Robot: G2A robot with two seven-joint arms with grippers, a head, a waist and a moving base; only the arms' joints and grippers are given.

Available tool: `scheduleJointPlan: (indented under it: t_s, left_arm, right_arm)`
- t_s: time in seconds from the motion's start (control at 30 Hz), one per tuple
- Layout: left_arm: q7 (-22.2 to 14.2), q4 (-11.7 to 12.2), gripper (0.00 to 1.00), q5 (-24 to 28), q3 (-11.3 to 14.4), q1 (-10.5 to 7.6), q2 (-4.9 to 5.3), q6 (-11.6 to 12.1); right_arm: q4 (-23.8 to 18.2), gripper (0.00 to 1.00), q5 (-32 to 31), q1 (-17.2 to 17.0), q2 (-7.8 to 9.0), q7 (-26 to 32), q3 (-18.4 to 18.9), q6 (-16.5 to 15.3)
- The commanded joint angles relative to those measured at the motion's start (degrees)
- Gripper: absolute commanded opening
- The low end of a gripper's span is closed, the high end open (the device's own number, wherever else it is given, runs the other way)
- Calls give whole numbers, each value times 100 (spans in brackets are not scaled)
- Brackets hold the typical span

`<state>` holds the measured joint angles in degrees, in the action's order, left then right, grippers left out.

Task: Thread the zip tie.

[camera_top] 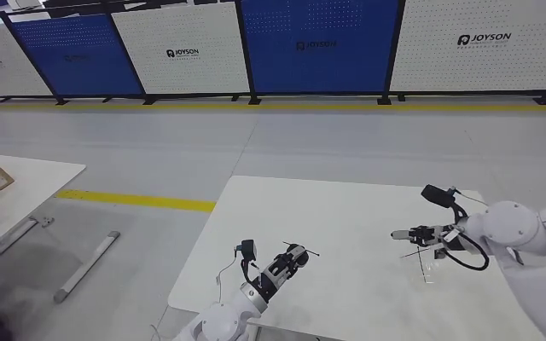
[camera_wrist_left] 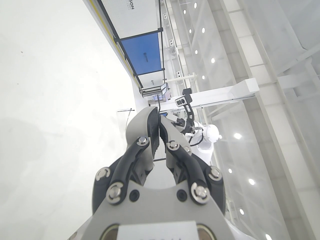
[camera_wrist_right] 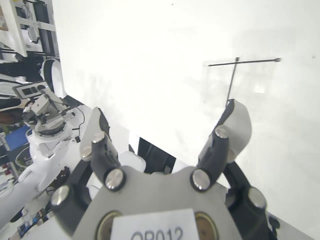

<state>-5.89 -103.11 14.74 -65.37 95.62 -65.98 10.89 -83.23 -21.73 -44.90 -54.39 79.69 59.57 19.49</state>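
Left gripper (camera_wrist_left: 158,114) is closed on a zip tie (camera_top: 312,252) at 9 o'clock on the table (camera_top: 341,205); right gripper (camera_wrist_right: 166,108) is wide open, empty, beside two crossed zip ties (camera_wrist_right: 250,61) at 3 o'clock.

You have a logo with a wordmark printed on the white panels (camera_top: 182,34) and the blue panels (camera_top: 316,26) — and a partly cropped code on the label (camera_wrist_right: 153,228) behind the right gripper (camera_wrist_right: 166,111).

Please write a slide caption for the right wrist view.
Open right gripper facing two black zip ties over the white table.
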Motion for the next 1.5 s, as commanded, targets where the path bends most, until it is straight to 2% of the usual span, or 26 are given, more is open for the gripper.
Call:
scheduleJointPlan:
  t_s: [0.0, 0.07, 0.1, 0.57, 0.63, 0.8, 0.9, 1.33, 1.47]
  left_arm:
    - [0, 0, 0, 0, 0, 0, 0, 0]
    - [0, 0, 0, 0, 0, 0, 0, 0]
    - [0, 0, 0, 0, 0, 0, 0, 0]
    - [0, 0, 0, 0, 0, 0, 0, 0]
    - [0, 0, 0, 0, 0, 0, 0, 0]
    - [0, 0, 0, 0, 0, 0, 0, 0]
    - [0, 0, 0, 0, 0, 0, 0, 0]
    - [0, 0, 0, 0, 0, 0, 0, 0]
    - [0, 0, 0, 0, 0, 0, 0, 0]
  right_arm:
    - [219, 100, -36, 246, 23, -5, -264, -1]
    - [619, 100, -100, 493, 28, -5, -617, -1]
    - [868, 100, 91, 714, 1, -5, -850, -1]
    - [868, 100, 91, 714, 1, -5, -850, -1]
    - [785, 100, -98, 614, 8, -194, -918, -264]
    - [756, 100, -326, 616, 25, -5, -1018, -867]
    - [796, 100, -265, 621, 37, -5, -1055, -1419]
    - [796, 100, -265, 621, 37, -5, -1055, -1419]
    - [777, 100, -371, 484, 68, -243, -997, -1629]
